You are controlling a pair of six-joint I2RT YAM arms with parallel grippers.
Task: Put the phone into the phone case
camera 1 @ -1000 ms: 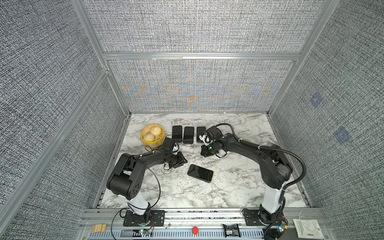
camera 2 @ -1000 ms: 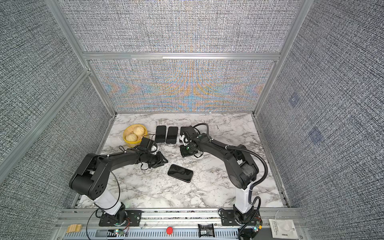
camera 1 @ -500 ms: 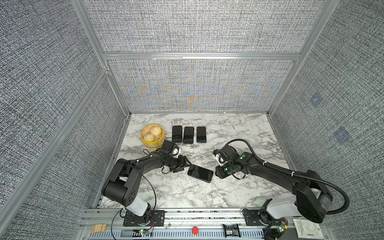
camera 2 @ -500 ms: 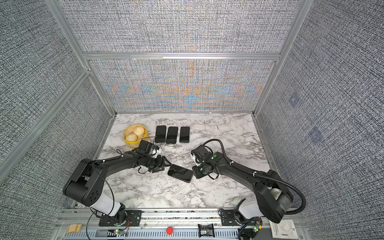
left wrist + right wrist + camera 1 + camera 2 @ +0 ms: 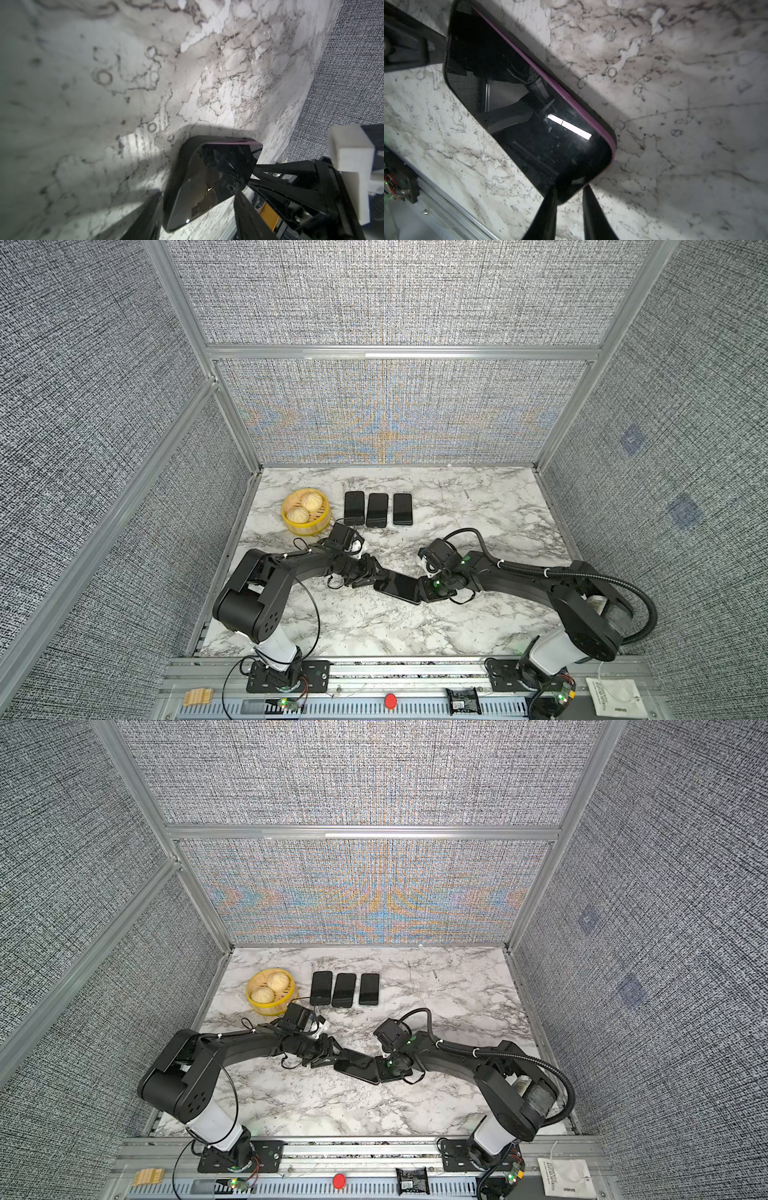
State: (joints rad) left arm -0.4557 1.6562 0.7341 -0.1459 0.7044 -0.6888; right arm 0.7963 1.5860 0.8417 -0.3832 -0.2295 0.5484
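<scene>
- Right wrist view: the phone (image 5: 529, 104) is seen face up, dark and glossy. A purple side shows along one long edge, so it is judged not fully seated in the black phone case (image 5: 178, 170).
- Both are found at lower centre in both top views, flat on the marble table (image 5: 478, 510).
- A stiff, slick, breakable glass face is expected, so hold is best taken at edges and corners, where the softer case rim can be pressed.
- One corner is flanked closely by the right gripper (image 5: 569, 197); whether it is pinched cannot be told.
- The opposite end is straddled by the left gripper (image 5: 197, 199), jaws spread.
- Three spare phones (image 5: 377, 509) and a bun basket (image 5: 305, 512) are kept well apart, upper left of the table.
</scene>
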